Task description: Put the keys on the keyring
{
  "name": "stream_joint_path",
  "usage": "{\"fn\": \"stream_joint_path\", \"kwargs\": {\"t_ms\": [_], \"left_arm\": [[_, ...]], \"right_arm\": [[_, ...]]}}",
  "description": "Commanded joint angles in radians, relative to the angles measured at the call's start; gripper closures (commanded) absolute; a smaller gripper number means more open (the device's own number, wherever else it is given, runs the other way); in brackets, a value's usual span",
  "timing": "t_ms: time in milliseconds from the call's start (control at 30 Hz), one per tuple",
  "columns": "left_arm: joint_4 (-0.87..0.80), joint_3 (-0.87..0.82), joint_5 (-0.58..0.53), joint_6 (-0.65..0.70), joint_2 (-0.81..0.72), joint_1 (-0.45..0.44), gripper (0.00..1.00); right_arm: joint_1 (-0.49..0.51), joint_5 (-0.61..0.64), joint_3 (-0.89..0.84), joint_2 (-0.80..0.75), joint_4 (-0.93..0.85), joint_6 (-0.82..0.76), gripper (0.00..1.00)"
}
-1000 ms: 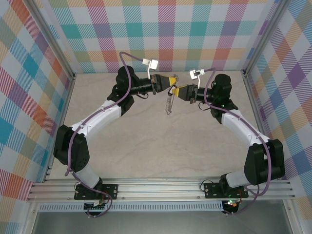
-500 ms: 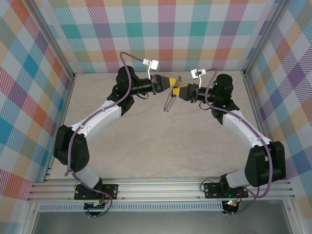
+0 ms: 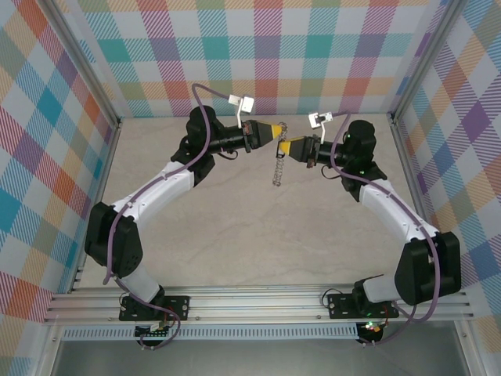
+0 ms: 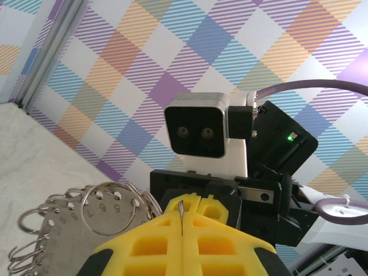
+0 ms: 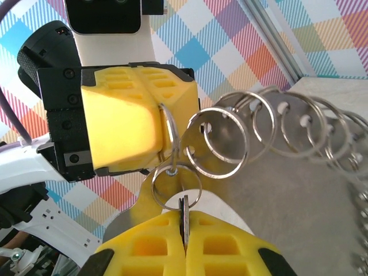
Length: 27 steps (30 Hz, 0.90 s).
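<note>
**Inspector A:** Location of the key?

**Inspector B:** The key (image 5: 184, 216), a thin dark blade seen edge-on, is pinched between the right fingers (image 5: 227, 253), which are pressed together on it. A small loop (image 5: 177, 185) sits at its top.

**Inspector A:** And the keyring?

**Inspector B:** The keyring (image 5: 218, 144) is a bunch of silver rings held in the air, well above the surface (image 3: 235, 235). One ring is clamped in the closed left fingers (image 5: 118, 123), and the rest hang down.

**Inspector A:** Progress?

**Inspector B:** In my judgement, mid-threading. The small loop appears linked to the clamped ring. Whether the key is fully on cannot be told. Remaining steps are to confirm it is seated and then release.
</note>
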Motion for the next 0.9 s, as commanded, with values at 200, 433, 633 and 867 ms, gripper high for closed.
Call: {"fn": "stream_joint_path", "kwargs": {"t_ms": [200,433,633,867], "left_arm": [[-0.074,-0.015,-0.042,0.147,-0.082,-0.01,1.0],[-0.115,-0.017,-0.021,0.19,-0.085,-0.01,1.0],[-0.125,-0.017,0.01,0.201,-0.085,-0.01,1.0],[-0.149,-0.011,0.033,0.216,-0.087,-0.01,1.0]], "right_arm": [[-0.021,0.035,0.015,-0.046,-0.226,-0.128,1.0],[-0.022,0.041,0.104,-0.029,-0.394,-0.233,1.0],[-0.025,0.109,0.17,-0.029,-0.547,-0.335,1.0],[-0.028,0.166,0.239,-0.015,-0.654,-0.411,1.0]]}}
